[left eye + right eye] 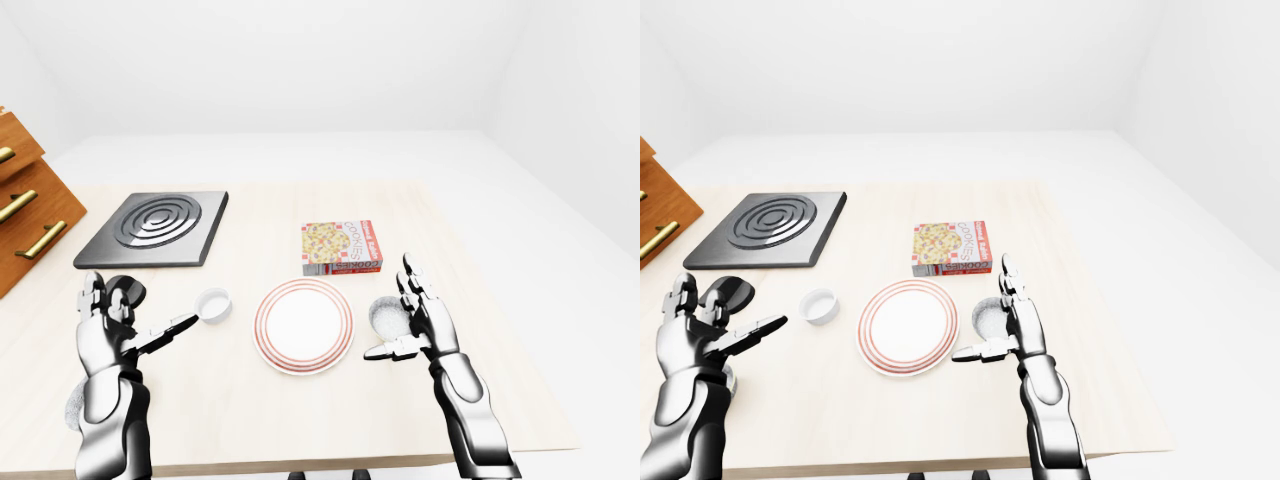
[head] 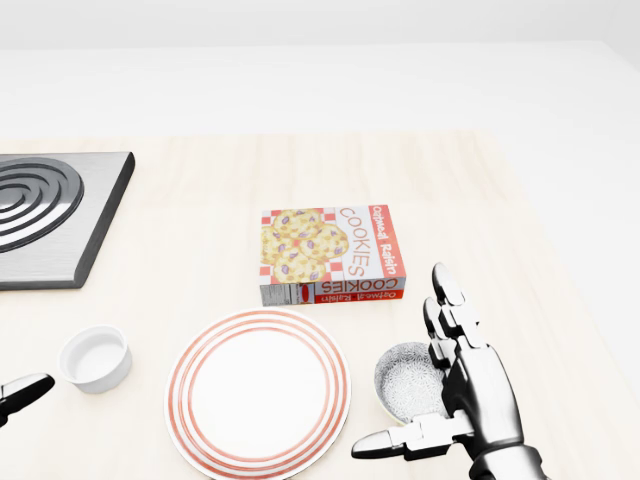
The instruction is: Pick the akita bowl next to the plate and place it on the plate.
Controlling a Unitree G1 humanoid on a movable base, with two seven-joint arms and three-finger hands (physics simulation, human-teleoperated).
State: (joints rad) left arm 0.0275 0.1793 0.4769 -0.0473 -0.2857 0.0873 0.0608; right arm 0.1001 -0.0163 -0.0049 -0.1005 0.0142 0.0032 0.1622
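The akita bowl (image 2: pixel 408 378), small with a speckled grey-white inside, sits on the table just right of the plate (image 2: pixel 258 393), which is white with red rings. My right hand (image 2: pixel 422 405) is open at the bowl's right side. Its fingers (image 2: pixel 452 318) point up along the rim, the thumb (image 2: pixel 385 443) reaches left below the bowl, and neither closes on it. My left hand (image 1: pixel 140 315) hangs open over the table at the left of the left-eye view, holding nothing. Only its fingertip (image 2: pixel 22 392) shows in the head view.
A small white ramekin (image 2: pixel 95 358) stands left of the plate. A cookies box (image 2: pixel 332 255) lies above the plate, and a stove burner (image 2: pixel 40 215) is at the upper left. Wooden drawers (image 1: pixel 25 215) stand at the left edge. A speckled grey thing (image 1: pixel 72 410) peeks from behind my left forearm.
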